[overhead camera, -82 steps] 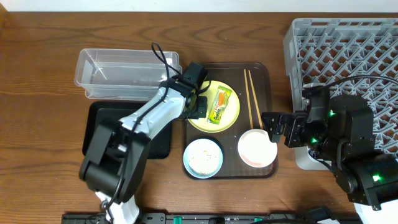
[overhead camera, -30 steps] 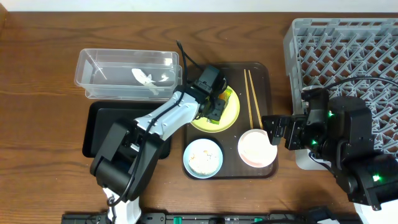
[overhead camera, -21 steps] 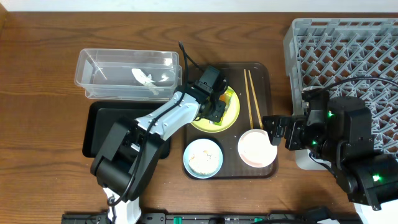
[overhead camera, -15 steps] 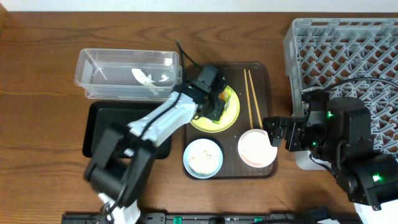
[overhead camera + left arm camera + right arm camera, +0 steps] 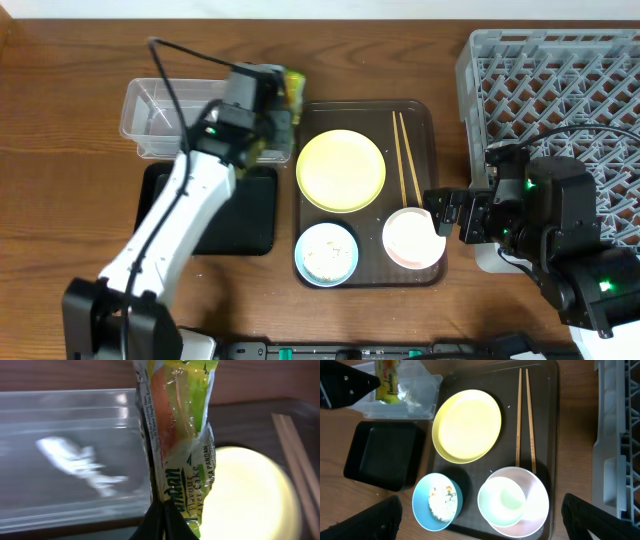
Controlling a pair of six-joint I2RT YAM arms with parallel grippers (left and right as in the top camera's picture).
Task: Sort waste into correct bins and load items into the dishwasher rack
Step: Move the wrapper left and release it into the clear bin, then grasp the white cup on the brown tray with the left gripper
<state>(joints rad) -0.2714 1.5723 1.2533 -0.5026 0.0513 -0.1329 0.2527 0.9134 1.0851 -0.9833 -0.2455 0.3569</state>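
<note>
My left gripper [image 5: 281,113] is shut on the green-and-orange snack wrapper [image 5: 292,84] and holds it up over the right end of the clear tub [image 5: 160,118]. In the left wrist view the wrapper [image 5: 176,435] hangs from the shut fingertips [image 5: 162,521], with a white paper scrap [image 5: 80,460] inside the tub. The yellow plate [image 5: 341,170] is bare. The chopsticks [image 5: 405,155] lie to its right. The blue bowl [image 5: 327,253] holds rice. The white cup [image 5: 502,501] sits in the pink bowl [image 5: 413,238]. My right gripper [image 5: 440,210] is open and empty beside the pink bowl.
The plate, bowls and chopsticks rest on a dark brown serving tray [image 5: 432,125]. The black tray [image 5: 215,210] lies in front of the clear tub. The grey rack [image 5: 555,90] stands at the far right, behind my right arm.
My left gripper has lifted the snack wrapper off the yellow plate and carried it left and back to the clear tub's right end. The right arm has not moved.
</note>
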